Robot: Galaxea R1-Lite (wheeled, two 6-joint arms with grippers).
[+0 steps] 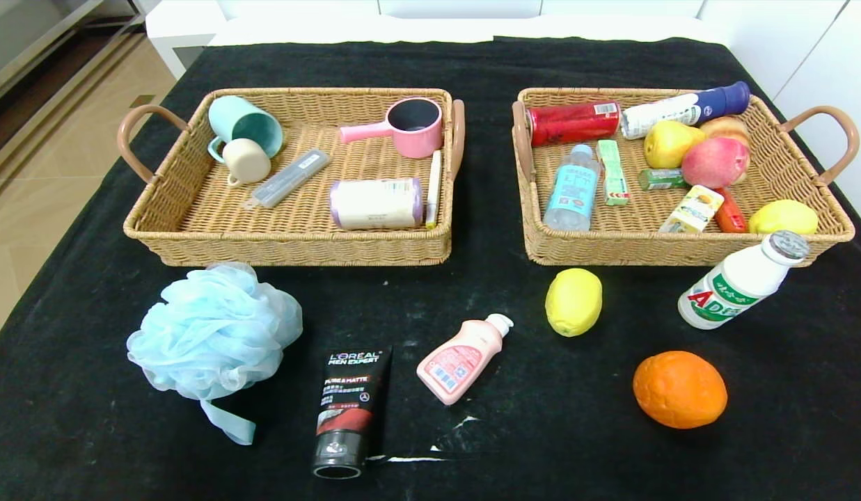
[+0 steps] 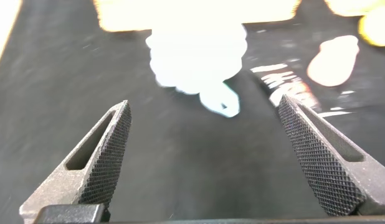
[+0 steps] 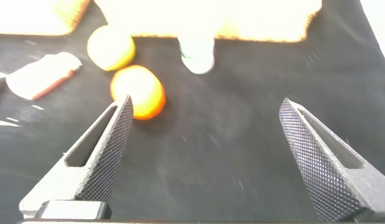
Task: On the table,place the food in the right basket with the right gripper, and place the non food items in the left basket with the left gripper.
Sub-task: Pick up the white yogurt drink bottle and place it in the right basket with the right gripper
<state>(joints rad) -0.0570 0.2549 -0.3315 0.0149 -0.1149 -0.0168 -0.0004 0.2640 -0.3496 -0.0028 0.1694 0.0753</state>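
On the black cloth in front of the baskets lie a blue bath pouf, a black face-wash tube, a pink bottle, a lemon, an orange and a white milk-drink bottle. Neither arm shows in the head view. My left gripper hangs open over bare cloth, short of the pouf and the tube. My right gripper is open too, with the orange just beyond one fingertip and nothing between the fingers.
The left wicker basket holds cups, a pink ladle cup, a roll and slim cases. The right wicker basket holds fruit, bottles, a can and snack packs. White cabinets stand behind the table, and floor lies off its left edge.
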